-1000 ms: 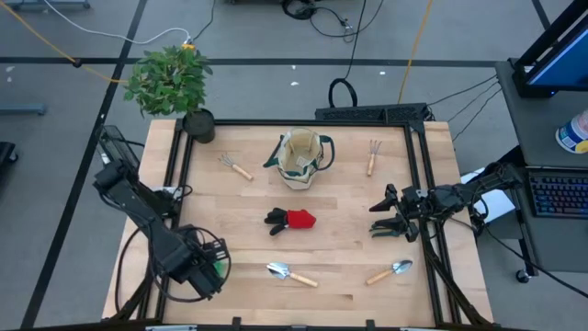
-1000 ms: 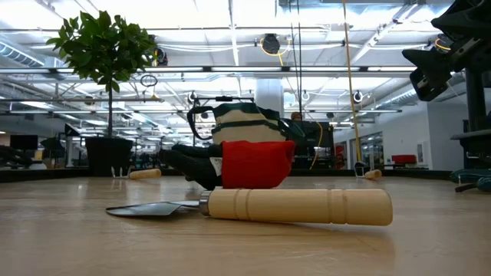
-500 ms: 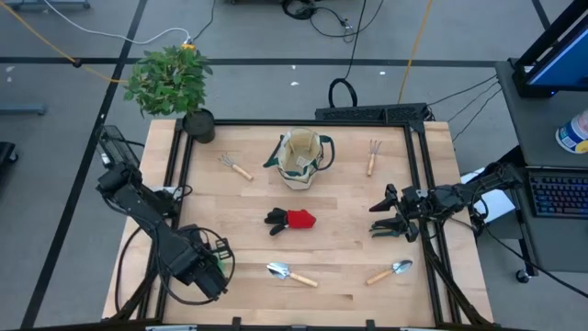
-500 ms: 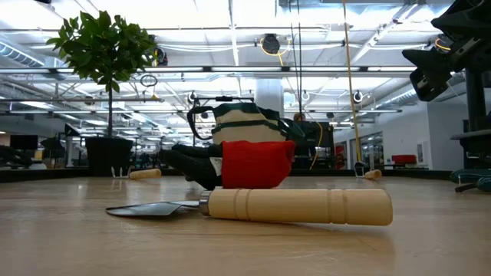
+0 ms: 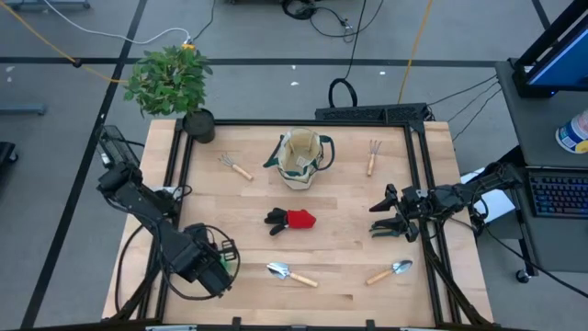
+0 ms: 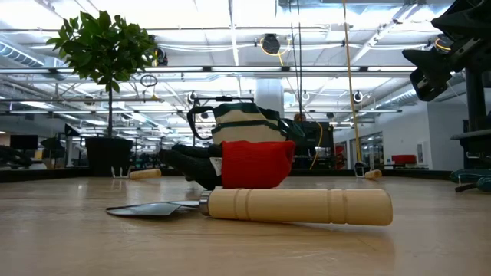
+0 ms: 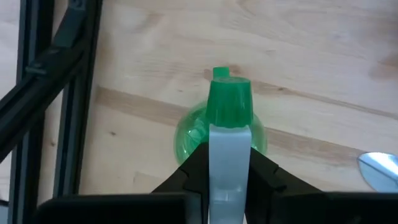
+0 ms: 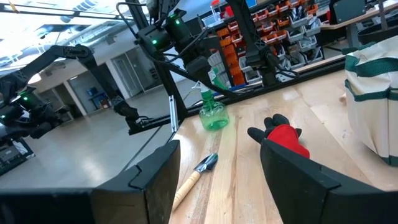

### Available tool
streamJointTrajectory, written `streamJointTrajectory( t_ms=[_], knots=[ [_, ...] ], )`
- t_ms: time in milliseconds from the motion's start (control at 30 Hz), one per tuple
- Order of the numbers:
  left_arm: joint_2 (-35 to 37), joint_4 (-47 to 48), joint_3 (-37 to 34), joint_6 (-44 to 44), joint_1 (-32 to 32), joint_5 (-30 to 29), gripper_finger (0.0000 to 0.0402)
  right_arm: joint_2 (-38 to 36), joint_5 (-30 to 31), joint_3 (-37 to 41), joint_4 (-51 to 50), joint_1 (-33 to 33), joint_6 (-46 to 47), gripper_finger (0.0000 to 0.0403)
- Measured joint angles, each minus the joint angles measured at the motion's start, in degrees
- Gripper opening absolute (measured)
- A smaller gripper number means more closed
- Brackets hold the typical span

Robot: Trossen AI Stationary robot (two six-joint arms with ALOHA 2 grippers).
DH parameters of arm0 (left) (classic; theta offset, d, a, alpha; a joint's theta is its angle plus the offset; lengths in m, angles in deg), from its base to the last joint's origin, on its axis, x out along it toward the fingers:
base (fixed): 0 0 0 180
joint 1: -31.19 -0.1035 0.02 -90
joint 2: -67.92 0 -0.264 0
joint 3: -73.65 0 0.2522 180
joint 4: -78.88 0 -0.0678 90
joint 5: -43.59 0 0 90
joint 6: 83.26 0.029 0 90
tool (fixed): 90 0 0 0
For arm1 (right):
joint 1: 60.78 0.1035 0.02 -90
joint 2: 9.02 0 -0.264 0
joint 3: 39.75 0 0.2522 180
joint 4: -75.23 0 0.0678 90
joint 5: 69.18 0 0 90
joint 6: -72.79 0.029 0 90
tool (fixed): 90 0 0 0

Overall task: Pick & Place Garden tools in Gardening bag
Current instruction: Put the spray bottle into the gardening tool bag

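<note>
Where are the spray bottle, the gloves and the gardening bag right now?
spray bottle (image 7: 229, 102), left wrist view, green nozzle cap.
gloves (image 5: 299, 219), high view, red cuff.
gardening bag (image 5: 300, 169), high view, beige canvas wall.

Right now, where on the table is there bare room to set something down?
Bare wood lies between the gloves and the right gripper, and between the bag and the right claw rake. It is crowded by the left gripper, shut on the bottle.
</note>
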Motion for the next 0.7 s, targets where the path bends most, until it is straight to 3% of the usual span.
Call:
streamJointTrajectory(
  t_ms=[300,700],
  knots=[
    [0.0,1.0,3.4,7.9,-3.9,-4.1,0.0055,0.0,0.0,0.0,0.0,0.0,0.0,0.0215],
    [0.1,1.6,15.4,23.9,-11.1,-22.8,0.0055,0.0,0.0,0.0,0.0,0.0,0.0,0.0215]
  ],
)
